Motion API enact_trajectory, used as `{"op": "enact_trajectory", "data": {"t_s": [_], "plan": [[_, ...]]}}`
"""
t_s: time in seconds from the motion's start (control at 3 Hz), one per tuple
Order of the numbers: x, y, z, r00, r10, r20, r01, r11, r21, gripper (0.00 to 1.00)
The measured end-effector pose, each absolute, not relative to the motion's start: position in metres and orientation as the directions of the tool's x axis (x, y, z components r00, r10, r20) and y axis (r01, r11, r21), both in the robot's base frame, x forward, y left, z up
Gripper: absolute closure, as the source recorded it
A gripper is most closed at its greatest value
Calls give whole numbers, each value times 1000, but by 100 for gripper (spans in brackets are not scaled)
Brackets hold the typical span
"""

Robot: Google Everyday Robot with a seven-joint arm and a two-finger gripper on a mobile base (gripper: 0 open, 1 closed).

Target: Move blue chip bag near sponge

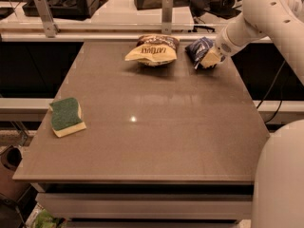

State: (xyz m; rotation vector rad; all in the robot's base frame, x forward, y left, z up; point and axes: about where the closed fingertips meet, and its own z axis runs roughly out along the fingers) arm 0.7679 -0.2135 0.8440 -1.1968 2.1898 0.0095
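gripper (211,59): at table's (161,137) far right corner area, low, right against the bag's right side
grip state: can't tell, open or closed not visible
arm (259,15): white, comes in from beyond table's right edge, angled down toward far side
blue chip bag (197,47): on table, far edge, right of centre, touching gripper
sponge (66,116): on table, near left edge, green side up, well apart from the bag
yellow chip bag (153,51): on table's far edge, mid, just left of blue one
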Motion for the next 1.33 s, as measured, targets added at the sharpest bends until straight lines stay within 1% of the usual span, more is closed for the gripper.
{"op": "enact_trajectory", "data": {"t_s": [0.33, 0.67, 1.33], "plan": [[768, -212, 841, -385, -755, -530, -762, 584, -279, 100], [767, -211, 847, -381, -759, -528, -763, 581, -284, 100], [758, -213, 893, -363, -782, -507, -771, 558, -308, 100]]}}
